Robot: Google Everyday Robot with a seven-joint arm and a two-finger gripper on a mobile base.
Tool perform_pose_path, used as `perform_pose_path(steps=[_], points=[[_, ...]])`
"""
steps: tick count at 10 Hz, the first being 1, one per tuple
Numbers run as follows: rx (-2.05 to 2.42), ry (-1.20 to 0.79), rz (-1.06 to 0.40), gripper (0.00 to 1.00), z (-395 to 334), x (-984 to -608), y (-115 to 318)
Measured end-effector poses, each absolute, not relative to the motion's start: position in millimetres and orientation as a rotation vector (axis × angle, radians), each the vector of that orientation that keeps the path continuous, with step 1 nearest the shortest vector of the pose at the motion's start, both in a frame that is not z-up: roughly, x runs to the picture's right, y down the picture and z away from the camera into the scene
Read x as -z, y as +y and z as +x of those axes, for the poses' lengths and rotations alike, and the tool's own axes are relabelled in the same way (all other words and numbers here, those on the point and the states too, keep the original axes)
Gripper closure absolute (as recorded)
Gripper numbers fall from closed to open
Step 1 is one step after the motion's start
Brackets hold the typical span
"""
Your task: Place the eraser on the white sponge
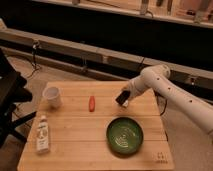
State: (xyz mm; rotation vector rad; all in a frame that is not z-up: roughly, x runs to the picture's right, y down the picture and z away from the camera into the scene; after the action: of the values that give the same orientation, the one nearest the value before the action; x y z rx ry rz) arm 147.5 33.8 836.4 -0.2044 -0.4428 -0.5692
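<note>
Your tool (122, 98) hangs low over the counter's (85, 147) far right part; you cannot tell whether it is apart or clamped. Near you sits 1 green bowl (124, 135). Farther, a pale patch just beneath the tool seems the white sponge (125, 104).

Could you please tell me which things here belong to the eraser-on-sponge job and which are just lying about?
Job: gripper, over the table at its far right in the view; white sponge, seemingly the pale patch beside it; eraser, cannot tell which object it is.
Lying about: white cup, green bowl, white bottle. Small red object: cannot tell which group it belongs to.
</note>
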Motion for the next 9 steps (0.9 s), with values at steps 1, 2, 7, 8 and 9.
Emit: perform_pose_path(steps=[1,2,7,8,9], points=[[0.562,-0.441,-0.205,0.83,147,-838,35],[0.554,-0.437,-0.206,0.83,149,-840,36],[0.532,-0.424,-0.205,0.83,160,-848,41],[0.527,-0.422,-0.205,0.83,161,-850,43],[0.522,-0.420,-0.206,0.83,162,-850,44]])
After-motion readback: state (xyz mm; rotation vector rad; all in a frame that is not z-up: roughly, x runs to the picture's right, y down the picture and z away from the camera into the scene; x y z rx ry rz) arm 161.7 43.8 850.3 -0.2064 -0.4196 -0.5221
